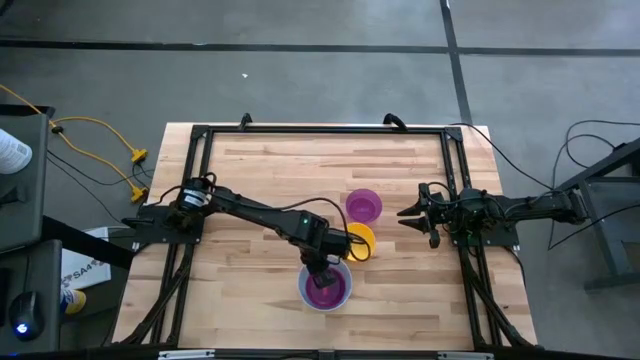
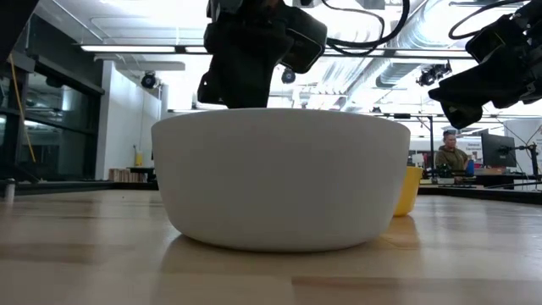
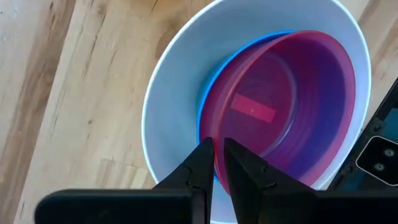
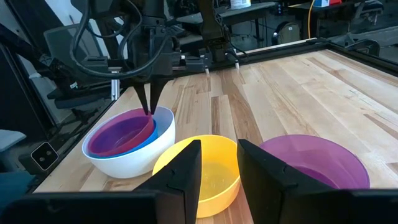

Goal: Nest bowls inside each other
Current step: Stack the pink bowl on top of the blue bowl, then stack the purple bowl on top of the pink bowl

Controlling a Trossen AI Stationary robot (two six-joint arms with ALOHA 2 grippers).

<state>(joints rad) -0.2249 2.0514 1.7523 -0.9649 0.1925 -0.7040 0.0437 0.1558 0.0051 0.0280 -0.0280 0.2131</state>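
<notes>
i take the white bowl (image 1: 325, 290) as my landmark: it sits near the front edge of the wooden table (image 1: 250, 180), and inside it lies a blue bowl (image 3: 214, 81) with a pink-red bowl (image 3: 280, 106) nested in that, the pink-red one pushed toward one side so a crescent of blue rim shows. my left gripper (image 3: 217, 155) hangs over the white bowl with its tips at the pink-red bowl's rim; the fingers (image 3: 202, 158) stand only a thin slit apart, and i cannot tell whether they pinch the rim or are clear of it. just beside the white bowl, toward the right arm, stands the yellow-orange bowl (image 1: 360, 241), and beyond that, farther from the front edge, the purple bowl (image 1: 364, 206); both are empty and upright. my right gripper (image 4: 217, 165) waits well apart from the white bowl at the table's right side, fingers spread and holding nothing. in the low view the white bowl's wall (image 2: 279, 182) blocks everything nested in it and most of the yellow-orange bowl, leaving only a sliver; a person (image 2: 451, 155) sits at a desk in the room behind. only the left wrist view shows the rectangular label (image 3: 252, 109) on the pink-red bowl's floor.
</notes>
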